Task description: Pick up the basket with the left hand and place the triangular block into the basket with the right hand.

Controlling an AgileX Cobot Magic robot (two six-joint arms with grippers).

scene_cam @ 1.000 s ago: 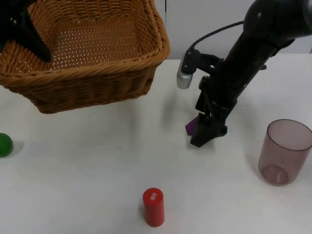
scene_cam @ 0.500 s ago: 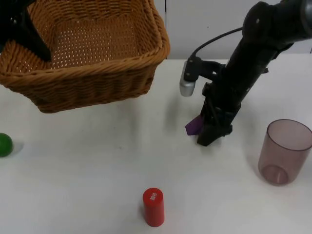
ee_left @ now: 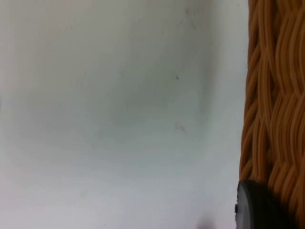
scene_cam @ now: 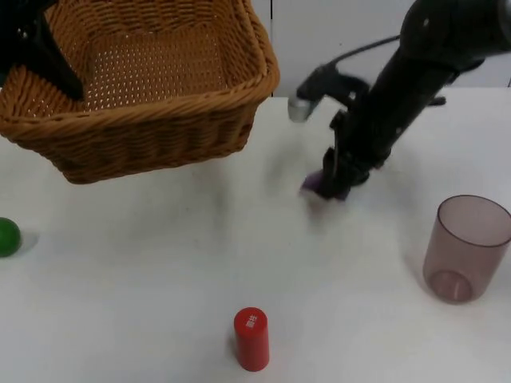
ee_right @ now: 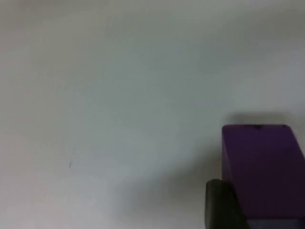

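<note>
The wicker basket (scene_cam: pixel 160 108) hangs tilted above the table's back left. My left gripper (scene_cam: pixel 54 68) is shut on its left rim. In the left wrist view the woven rim (ee_left: pixel 271 95) runs beside a black fingertip (ee_left: pixel 252 210). The purple triangular block (scene_cam: pixel 313 182) is just right of the table's middle, clamped in my right gripper (scene_cam: pixel 331 187). Its blurred shadow on the table suggests it is lifted slightly. In the right wrist view the purple block (ee_right: pixel 259 171) sits against a black fingertip (ee_right: pixel 224 205) over the bare table.
A red cylinder (scene_cam: pixel 251 339) stands near the front edge. A green ball (scene_cam: pixel 8 236) lies at the far left. A translucent pinkish cup (scene_cam: pixel 467 247) stands upright at the right, close to the right arm. The grey wall closes the back.
My right gripper closed on the purple block and moved up and toward the back with it. The basket and left arm stayed still.
</note>
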